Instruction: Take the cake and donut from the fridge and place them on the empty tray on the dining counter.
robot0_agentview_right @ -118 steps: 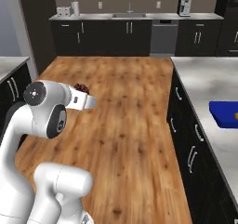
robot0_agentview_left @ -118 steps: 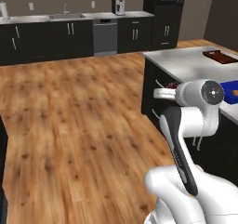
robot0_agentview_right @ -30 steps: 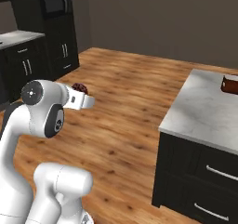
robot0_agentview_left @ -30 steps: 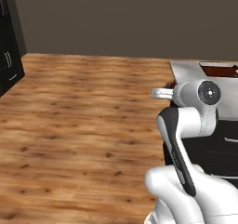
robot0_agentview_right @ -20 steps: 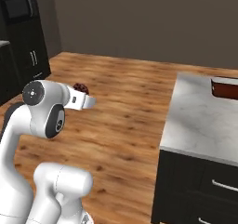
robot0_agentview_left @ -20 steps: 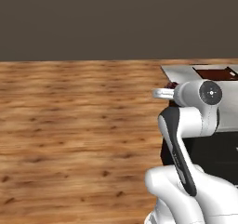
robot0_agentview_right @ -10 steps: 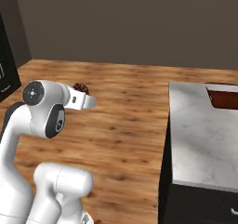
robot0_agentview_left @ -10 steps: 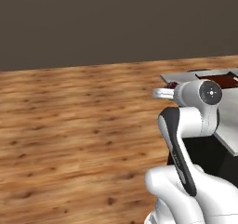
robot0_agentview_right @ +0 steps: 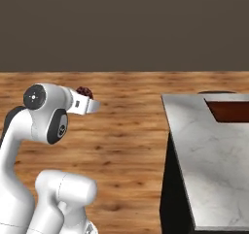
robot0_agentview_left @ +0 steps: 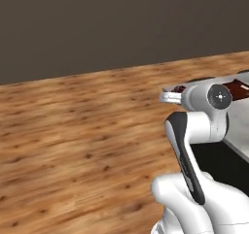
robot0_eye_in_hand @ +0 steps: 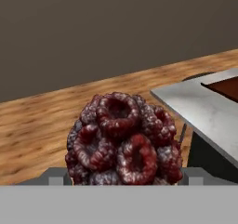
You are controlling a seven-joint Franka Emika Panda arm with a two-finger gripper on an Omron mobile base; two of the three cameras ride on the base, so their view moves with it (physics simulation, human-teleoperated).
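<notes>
Marbled dining counter (robot0_agentview_right: 204,145) now nearer | cake (robot0_eye_in_hand: 123,141) still between fingers (robot0_eye_in_hand: 56,176)

Wood floor (robot0_agentview_left: 73,131) of warm brown planks with dark knots, spanning the foreground and running back to a plain dark grey-brown wall (robot0_agentview_left: 121,24). The wall meets the floor along a straight line. Beneath the slab at right, a dark cabinet side (robot0_agentview_right: 172,189) stands on the floor.

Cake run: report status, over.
Gripper shut on the cake, carried above the floor. Tray on the dining counter ahead to the right, nothing on its visible part. Nothing in between.
</notes>
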